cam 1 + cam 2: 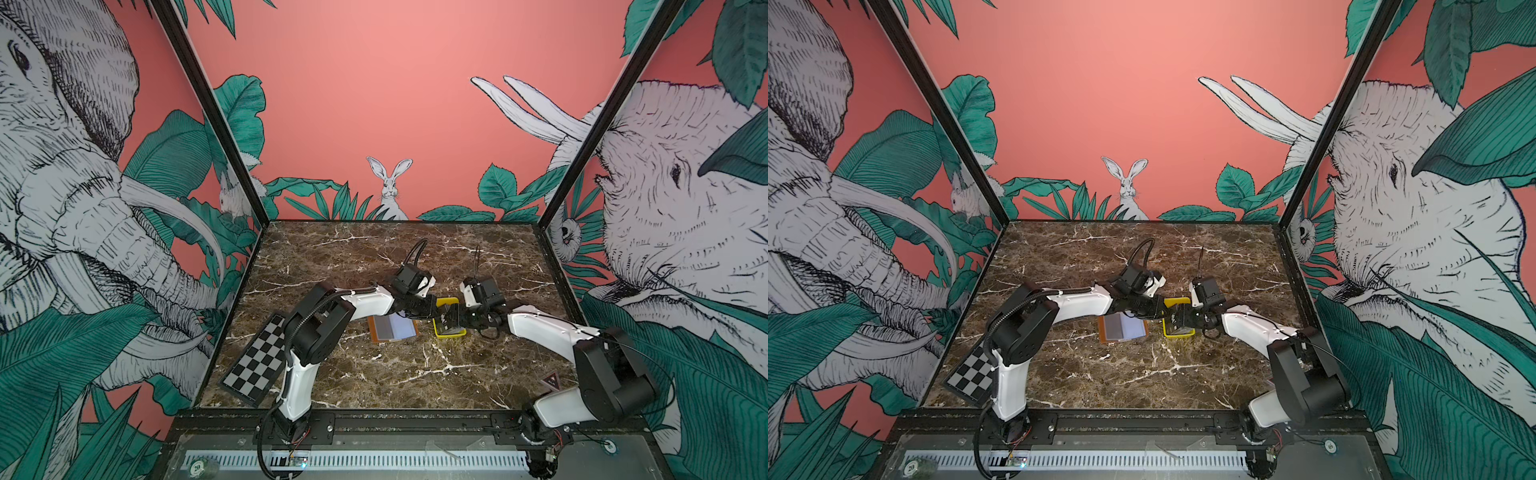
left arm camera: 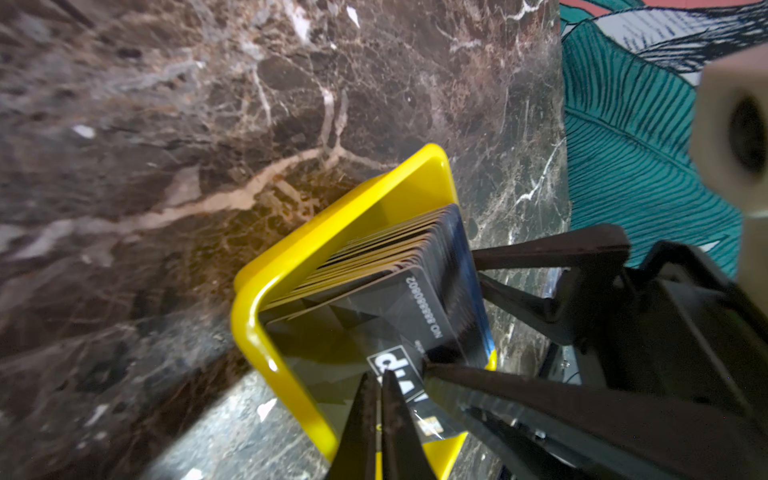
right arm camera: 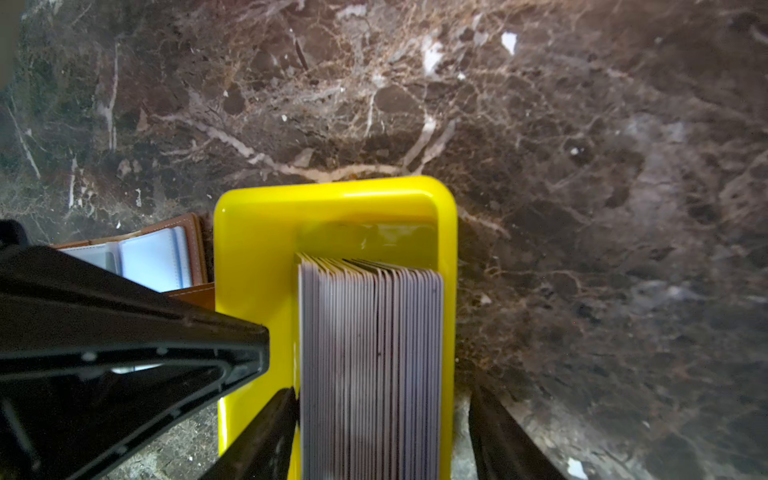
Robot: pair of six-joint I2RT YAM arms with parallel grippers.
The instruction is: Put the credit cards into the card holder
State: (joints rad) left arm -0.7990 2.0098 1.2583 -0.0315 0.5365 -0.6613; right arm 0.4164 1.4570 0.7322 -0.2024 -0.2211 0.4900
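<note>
The left claw (image 2: 378, 376) is seen with its two black fingers drawn almost together. Their tips are set against the face of the front card (image 2: 345, 328), beside the white "Vip" lettering. Whether that card is pinched cannot be told.

The right claw (image 3: 380, 392) is spread apart, astride the stack of thin dark grey plastic credit cards (image 3: 370, 332), which are stood on edge. One of its fingers (image 3: 274, 424) is laid against one face of the stack, inside the glossy yellow rectangular plastic tray (image 3: 257, 270). The other is placed outside the tray wall, just apart from it. The stack is lodged in the end of the tray nearer the right claw, and the far end is left bare.

On the left claw's side of the tray, just beside it, the tan-brown leather card holder (image 1: 392, 328) is laid open with its clear plastic sleeves upward. In both top views it is partly covered by the left arm.

Everything is borne by the brown marble-patterned table (image 1: 374, 374). Well to the left of the left claw, near that arm's base, a black-and-white chequered board (image 1: 259, 357) is seen.
</note>
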